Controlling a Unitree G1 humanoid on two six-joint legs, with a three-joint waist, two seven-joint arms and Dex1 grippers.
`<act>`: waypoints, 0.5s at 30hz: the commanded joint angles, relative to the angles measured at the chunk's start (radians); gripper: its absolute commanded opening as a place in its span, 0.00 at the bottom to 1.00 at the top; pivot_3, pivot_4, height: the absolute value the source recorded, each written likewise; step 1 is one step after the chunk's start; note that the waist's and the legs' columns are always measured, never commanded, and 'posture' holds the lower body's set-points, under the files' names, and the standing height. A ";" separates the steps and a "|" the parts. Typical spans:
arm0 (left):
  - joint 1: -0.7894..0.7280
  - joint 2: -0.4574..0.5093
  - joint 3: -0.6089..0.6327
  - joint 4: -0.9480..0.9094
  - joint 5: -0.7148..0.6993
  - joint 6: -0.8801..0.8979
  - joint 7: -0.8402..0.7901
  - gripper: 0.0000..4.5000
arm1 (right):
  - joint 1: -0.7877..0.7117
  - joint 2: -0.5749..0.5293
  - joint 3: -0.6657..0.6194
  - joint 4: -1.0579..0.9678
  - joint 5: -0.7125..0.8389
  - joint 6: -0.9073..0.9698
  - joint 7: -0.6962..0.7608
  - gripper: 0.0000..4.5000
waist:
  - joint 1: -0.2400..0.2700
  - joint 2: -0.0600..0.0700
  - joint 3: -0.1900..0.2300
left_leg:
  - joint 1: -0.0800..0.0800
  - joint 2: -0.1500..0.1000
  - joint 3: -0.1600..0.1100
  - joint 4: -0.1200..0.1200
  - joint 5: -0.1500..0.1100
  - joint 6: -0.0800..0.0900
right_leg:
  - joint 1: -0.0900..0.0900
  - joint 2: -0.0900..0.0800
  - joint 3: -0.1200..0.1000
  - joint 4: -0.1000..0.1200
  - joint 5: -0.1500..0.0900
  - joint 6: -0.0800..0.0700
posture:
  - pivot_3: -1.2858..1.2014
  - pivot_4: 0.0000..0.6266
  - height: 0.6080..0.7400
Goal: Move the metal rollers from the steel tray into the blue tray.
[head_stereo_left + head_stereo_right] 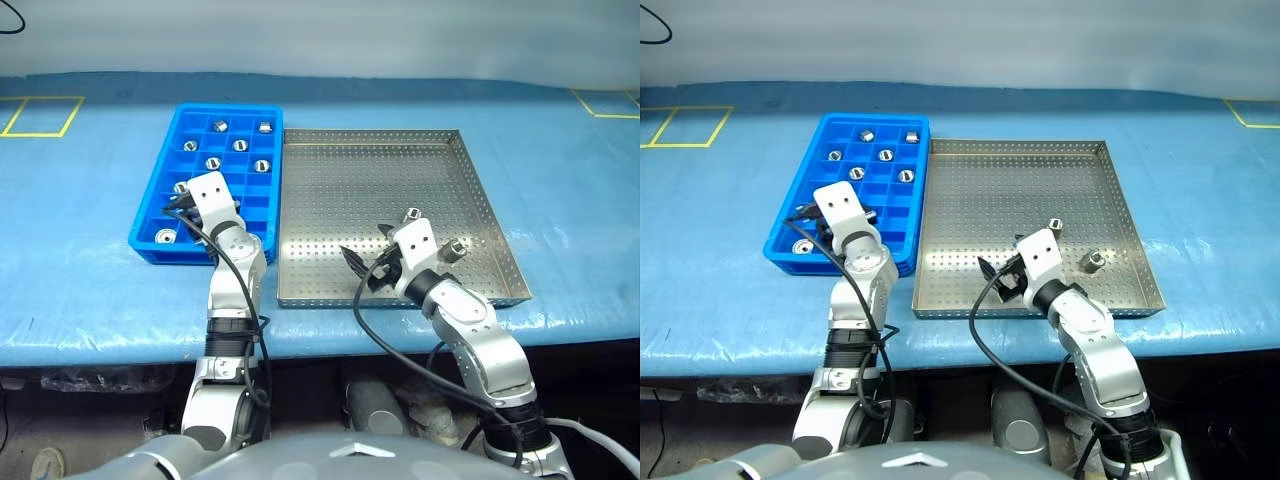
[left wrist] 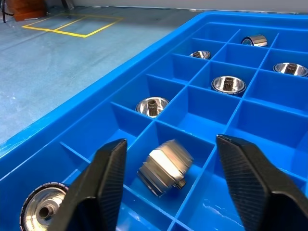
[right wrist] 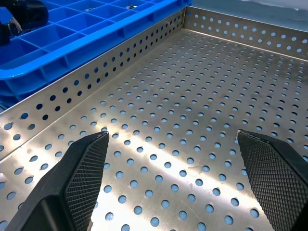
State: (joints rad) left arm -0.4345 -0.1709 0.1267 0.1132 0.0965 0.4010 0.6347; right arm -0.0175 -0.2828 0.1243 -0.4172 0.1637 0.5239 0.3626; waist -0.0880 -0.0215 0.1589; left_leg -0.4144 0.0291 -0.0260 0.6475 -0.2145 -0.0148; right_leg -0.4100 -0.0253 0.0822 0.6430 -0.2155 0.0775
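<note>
The blue tray [image 1: 152, 195] sits left of the steel tray [image 1: 370, 180], their sides touching. Several metal rollers [image 1: 240, 145] lie in the blue tray's compartments. Two more rollers [image 1: 411, 214] [image 1: 453, 250] rest in the steel tray's near right part. My left gripper [image 2: 169, 140] is open, low over the blue tray's near end. One roller [image 2: 165, 167] is still dropping into the compartment below its fingers, free of both. My right gripper [image 3: 171, 134] is open over the steel tray's near left floor, with nothing between its fingers [image 3: 82, 159].
Both trays stand on a blue-covered table [image 1: 80, 270]. Yellow tape squares [image 1: 40, 115] mark its far left and far right corners. The table's front edge [image 1: 320, 340] runs just below the trays.
</note>
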 commanded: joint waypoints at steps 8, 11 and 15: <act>0.114 0.097 -0.234 -0.146 -0.104 -0.259 -0.526 1.00 | 0.025 -0.042 -0.116 -0.080 0.033 0.091 -0.028 1.00 | 0.003 0.000 0.000 | -0.003 0.000 0.000 0.000 0.000 0.000 | -0.003 0.000 0.001 -0.001 0.000 -0.001 | 0.47 0.24 1.00; 0.137 0.146 -0.272 -0.194 -0.131 -0.274 -0.656 1.00 | 0.044 -0.078 -0.138 -0.084 0.029 0.150 -0.031 1.00 | 0.003 0.000 0.000 | -0.003 0.000 0.000 -0.001 0.000 0.000 | -0.003 0.000 0.000 0.000 0.000 -0.002 | 0.46 0.24 1.00; 0.160 0.232 -0.313 -0.243 -0.144 -0.267 -0.807 1.00 | 0.046 -0.104 -0.141 -0.086 0.045 0.221 -0.018 1.00 | -0.006 0.000 0.000 | -0.002 0.000 0.001 0.000 0.000 0.000 | -0.003 0.000 0.001 0.000 -0.001 -0.002 | 0.46 0.24 1.00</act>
State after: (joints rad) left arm -0.2791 0.0427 -0.1662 -0.0659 -0.0335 0.1497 -0.1023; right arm 0.0342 -0.3763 -0.0067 -0.4620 0.1946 0.7166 0.3374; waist -0.0936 -0.0213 0.1591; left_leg -0.4162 0.0294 -0.0248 0.6473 -0.2146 -0.0147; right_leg -0.4125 -0.0256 0.0831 0.6431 -0.2164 0.0755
